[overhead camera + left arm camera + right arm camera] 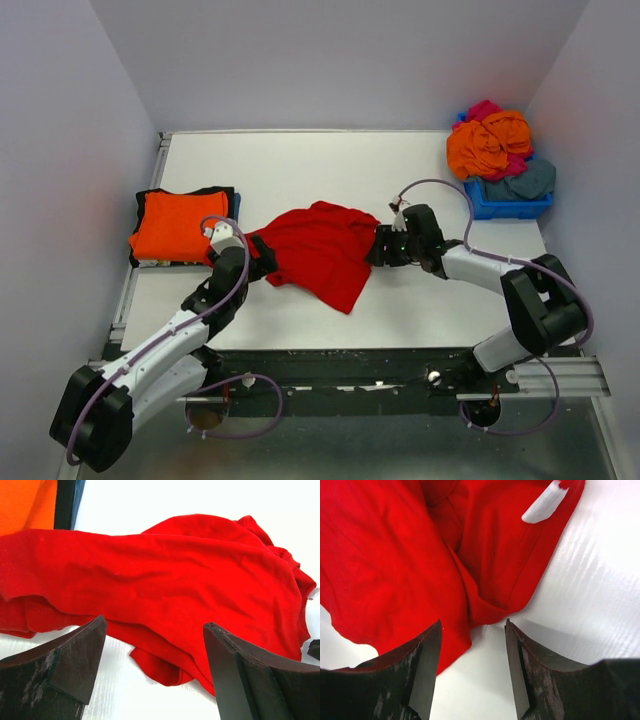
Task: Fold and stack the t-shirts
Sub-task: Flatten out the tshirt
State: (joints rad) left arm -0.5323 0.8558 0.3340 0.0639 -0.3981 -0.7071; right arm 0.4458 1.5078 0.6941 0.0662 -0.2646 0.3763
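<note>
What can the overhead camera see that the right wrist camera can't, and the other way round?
Only overhead: the left gripper, the folded orange t-shirt at left, and the blue bin with heaped t-shirts at far right. Only the right wrist: a white label on the cloth. Both: the red t-shirt, the white table and the half-open right gripper.

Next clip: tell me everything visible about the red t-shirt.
The red t-shirt is soft, plain, bright-red cloth, unfolded and rumpled, spread in loose creases near the middle of the white table. A white label shows at one edge. It lies between the arms. The left gripper is open at its left edge and the right gripper is half open at its right edge, where a fold reaches between the fingers. Whether either gripper touches the cloth cannot be told.
</note>
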